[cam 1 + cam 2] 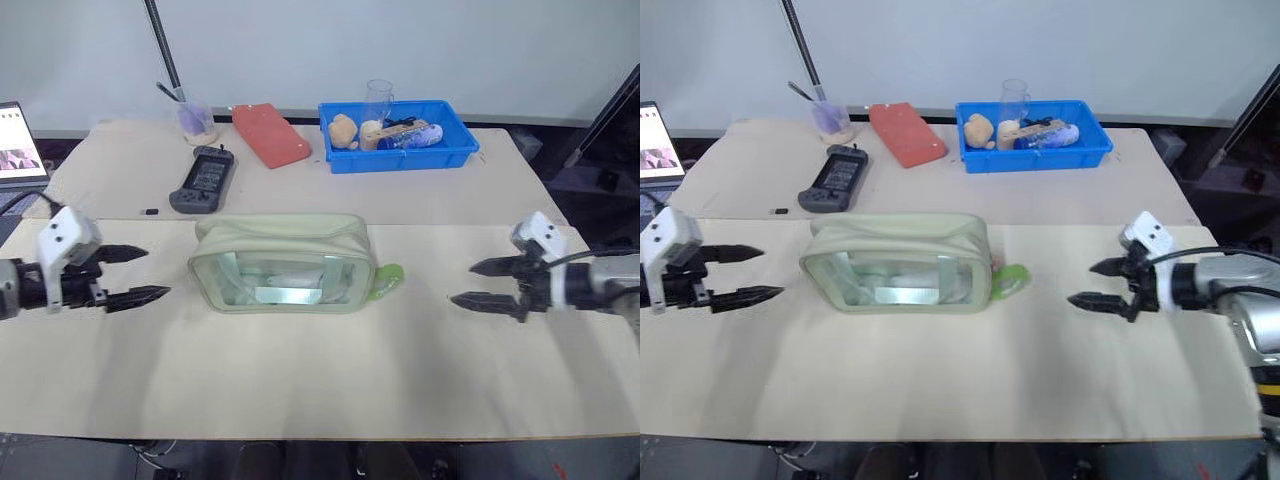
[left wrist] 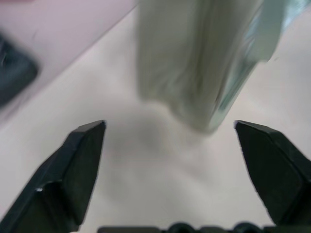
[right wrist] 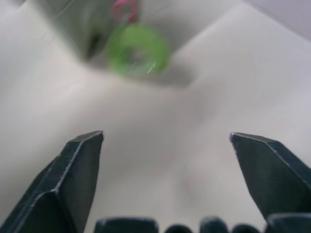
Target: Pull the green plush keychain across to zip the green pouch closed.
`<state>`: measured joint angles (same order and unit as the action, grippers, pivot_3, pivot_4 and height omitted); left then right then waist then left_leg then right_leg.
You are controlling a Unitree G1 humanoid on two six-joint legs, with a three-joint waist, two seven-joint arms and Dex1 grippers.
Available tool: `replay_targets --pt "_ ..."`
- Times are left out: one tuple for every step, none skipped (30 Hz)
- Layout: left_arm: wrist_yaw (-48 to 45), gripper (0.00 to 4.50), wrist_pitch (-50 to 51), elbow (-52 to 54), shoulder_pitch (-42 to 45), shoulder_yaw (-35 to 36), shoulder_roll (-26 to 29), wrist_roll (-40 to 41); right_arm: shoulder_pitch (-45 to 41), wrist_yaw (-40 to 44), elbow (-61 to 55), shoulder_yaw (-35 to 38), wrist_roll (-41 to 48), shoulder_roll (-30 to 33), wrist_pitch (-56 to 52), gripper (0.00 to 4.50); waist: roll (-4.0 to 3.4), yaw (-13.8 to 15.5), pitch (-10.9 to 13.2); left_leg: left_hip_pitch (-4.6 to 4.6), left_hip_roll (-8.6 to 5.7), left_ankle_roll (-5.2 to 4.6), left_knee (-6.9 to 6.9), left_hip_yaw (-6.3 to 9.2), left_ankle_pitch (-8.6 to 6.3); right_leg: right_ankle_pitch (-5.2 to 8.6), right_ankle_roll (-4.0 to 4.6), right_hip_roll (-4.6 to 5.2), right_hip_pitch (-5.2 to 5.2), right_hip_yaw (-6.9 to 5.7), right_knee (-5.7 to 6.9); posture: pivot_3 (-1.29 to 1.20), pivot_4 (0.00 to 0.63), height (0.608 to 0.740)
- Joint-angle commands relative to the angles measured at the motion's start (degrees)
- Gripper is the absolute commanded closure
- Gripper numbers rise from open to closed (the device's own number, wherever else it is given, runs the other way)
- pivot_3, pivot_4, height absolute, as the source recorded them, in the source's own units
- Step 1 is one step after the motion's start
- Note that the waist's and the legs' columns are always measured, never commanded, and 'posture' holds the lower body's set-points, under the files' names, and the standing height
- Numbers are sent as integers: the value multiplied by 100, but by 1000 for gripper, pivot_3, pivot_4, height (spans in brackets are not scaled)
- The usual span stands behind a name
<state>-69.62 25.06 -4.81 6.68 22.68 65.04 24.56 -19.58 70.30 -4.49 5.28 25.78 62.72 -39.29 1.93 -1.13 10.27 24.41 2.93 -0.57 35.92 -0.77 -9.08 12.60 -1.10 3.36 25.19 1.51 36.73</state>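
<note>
The green pouch (image 1: 282, 263) stands in the middle of the table, its clear side panel facing me. The green plush keychain (image 1: 386, 281) hangs at its right end and rests on the table; the right wrist view shows this lime ring (image 3: 137, 50) on a pink link. My left gripper (image 1: 132, 273) is open, level with the pouch and a short way off its left end. My right gripper (image 1: 482, 283) is open too, apart from the keychain on the right side. Neither holds anything.
A blue tray (image 1: 400, 155) with small toys and a clear cup sits at the back right. A red flat case (image 1: 270, 134), a black handheld device (image 1: 204, 180) and a cup with a brush (image 1: 195, 118) lie behind the pouch. A laptop (image 1: 20, 145) stands at far left.
</note>
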Motion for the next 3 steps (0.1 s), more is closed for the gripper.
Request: replay_targets --pt "197 0 -312 -338 -357 459 -16 -227 94 261 283 225 -82 176 448 30 0 4 0 -8 2 1 -2 -5 0 1 2 1 -2 3 1 0 150 740" --pt "285 0 -422 -384 -387 485 -61 -274 114 254 353 234 -93 163 520 30 0 17 0 -8 2 1 -3 -8 -1 2 3 4 0 3 1 0 150 740" --pt "395 0 -473 -451 -371 497 -117 -305 118 198 426 243 -132 116 610 30 0 17 0 -7 2 5 -2 -9 -3 2 4 5 1 3 1 0 150 740"
